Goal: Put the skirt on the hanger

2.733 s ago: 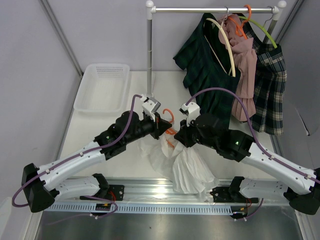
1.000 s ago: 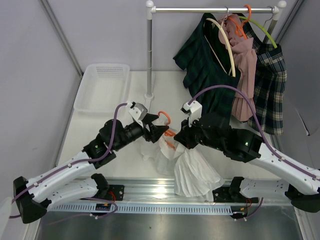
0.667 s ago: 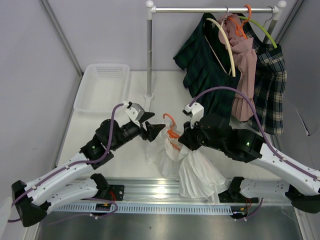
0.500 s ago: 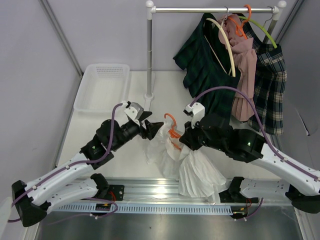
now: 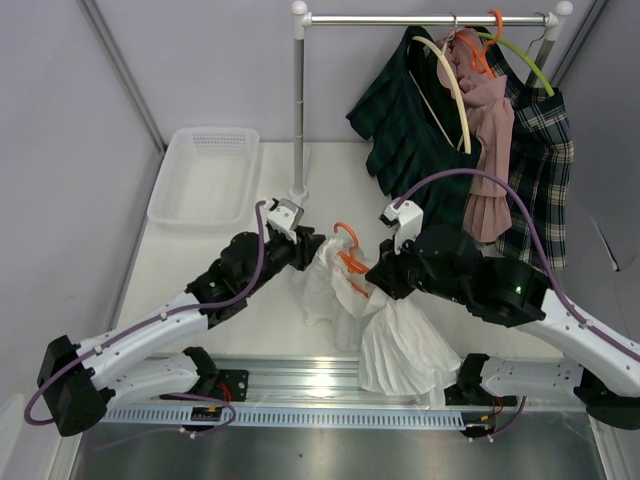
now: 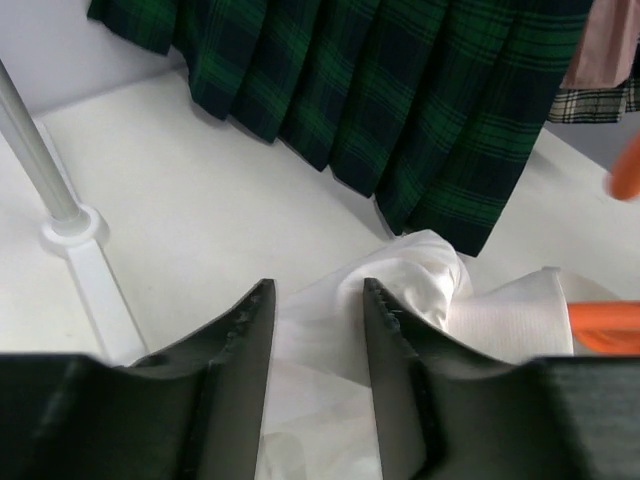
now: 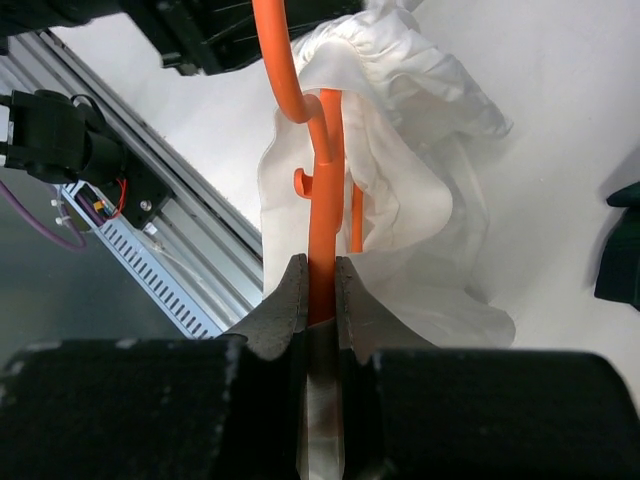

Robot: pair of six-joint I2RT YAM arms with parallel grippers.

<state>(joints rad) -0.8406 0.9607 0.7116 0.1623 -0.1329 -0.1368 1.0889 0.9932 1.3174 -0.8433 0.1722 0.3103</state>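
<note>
The white skirt (image 5: 400, 340) hangs bunched from an orange hanger (image 5: 347, 255) above the middle of the table. My right gripper (image 5: 378, 283) is shut on one arm of the hanger, and white cloth (image 7: 410, 200) drapes around and below it. My left gripper (image 5: 312, 245) is at the skirt's upper left edge. In the left wrist view its jaws (image 6: 315, 290) stand apart, with a fold of the skirt (image 6: 420, 280) running between them. An orange piece of the hanger (image 6: 605, 325) shows at the right edge of that view.
A clothes rack pole (image 5: 298, 110) stands behind, its base (image 6: 70, 225) near my left gripper. On the rail hang a green plaid skirt (image 5: 410, 150), a pink garment (image 5: 490, 140) and a checked skirt (image 5: 540, 180). A white basket (image 5: 205, 175) sits back left. A metal rail (image 5: 300, 385) runs along the near edge.
My left gripper has moved right onto the skirt's upper edge and its jaws have narrowed. My right arm has shifted the hanger and skirt slightly right.
</note>
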